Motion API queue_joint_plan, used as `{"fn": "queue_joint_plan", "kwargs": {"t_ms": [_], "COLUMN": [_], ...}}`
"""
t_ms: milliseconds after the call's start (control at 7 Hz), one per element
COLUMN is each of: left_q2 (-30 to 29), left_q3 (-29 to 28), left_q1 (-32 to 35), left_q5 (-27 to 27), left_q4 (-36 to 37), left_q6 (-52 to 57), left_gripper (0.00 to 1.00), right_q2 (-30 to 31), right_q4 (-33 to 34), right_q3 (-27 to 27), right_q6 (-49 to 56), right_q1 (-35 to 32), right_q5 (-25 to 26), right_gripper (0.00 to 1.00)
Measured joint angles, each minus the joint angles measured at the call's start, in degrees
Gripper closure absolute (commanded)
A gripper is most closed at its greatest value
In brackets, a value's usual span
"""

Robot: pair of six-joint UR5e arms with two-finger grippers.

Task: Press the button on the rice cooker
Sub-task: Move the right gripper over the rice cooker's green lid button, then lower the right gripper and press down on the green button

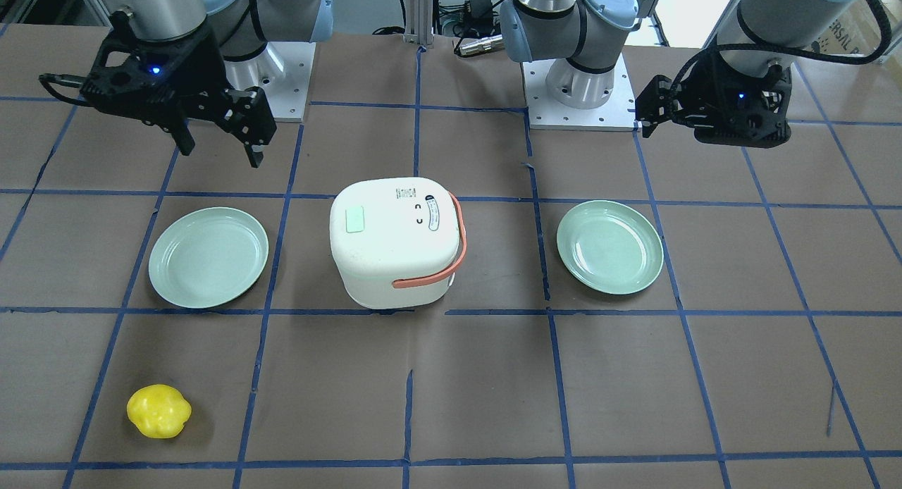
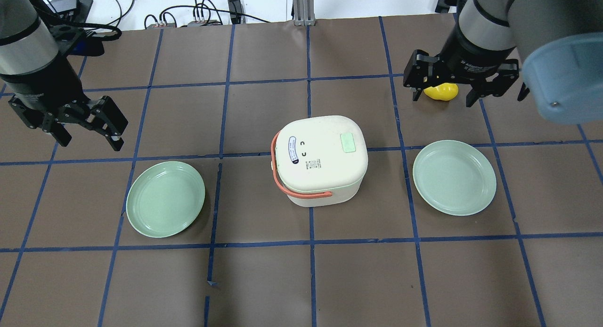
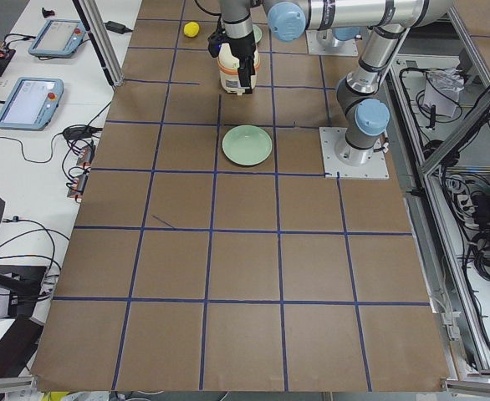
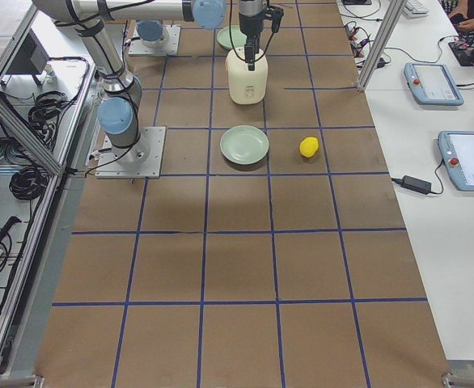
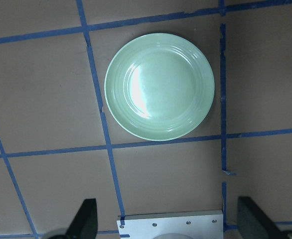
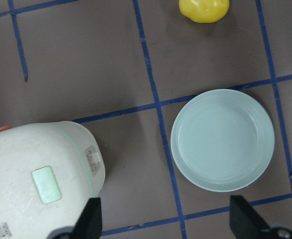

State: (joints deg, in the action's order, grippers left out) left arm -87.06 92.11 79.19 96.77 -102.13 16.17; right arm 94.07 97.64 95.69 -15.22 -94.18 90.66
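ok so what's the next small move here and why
Probably swing the right gripper inward until it hovers above the green button on the lid of the rice cooker. It hangs open, clear of the cooker, and the button lies on the lid's right-arm side.

Hides much of the yellow fruit [image 2: 440, 91] behind the right gripper [image 2: 443, 101] overhead. Crops the rice cooker [image 6: 36, 164] at the right wrist view's lower left. Probably too small for lid detail in both side views.
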Motion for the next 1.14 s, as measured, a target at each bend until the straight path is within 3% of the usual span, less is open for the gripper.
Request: {"fn": "queue_joint_plan", "kwargs": {"t_ms": [143,286,714,1143], "left_q2": [0.0,0.0,0.0,0.0], "left_q3": [0.0,0.0,0.0,0.0], "left_q1": [0.0,0.0,0.0,0.0], "left_q5": [0.0,0.0,0.0,0.0], "left_q4": [0.0,0.0,0.0,0.0], "left_q6": [0.0,0.0,0.0,0.0], "left_gripper": [0.00,0.00,0.00,0.00], "right_q2": [-0.4,-1.3,-6.9,-8.7], "right_q4": [0.2,0.5,3.1,4.0], "right_q3": [0.1,0.2,0.3,0.5], "right_q6": [-3.1,-4.9,-4.8,-2.1], "right_q1": [-3.3,-6.1,-9.0,-8.6], "right_q5": [-0.8,-2.3,-11.1,-10.3], "right_gripper": [0.73,0.83,0.93,0.93]}}
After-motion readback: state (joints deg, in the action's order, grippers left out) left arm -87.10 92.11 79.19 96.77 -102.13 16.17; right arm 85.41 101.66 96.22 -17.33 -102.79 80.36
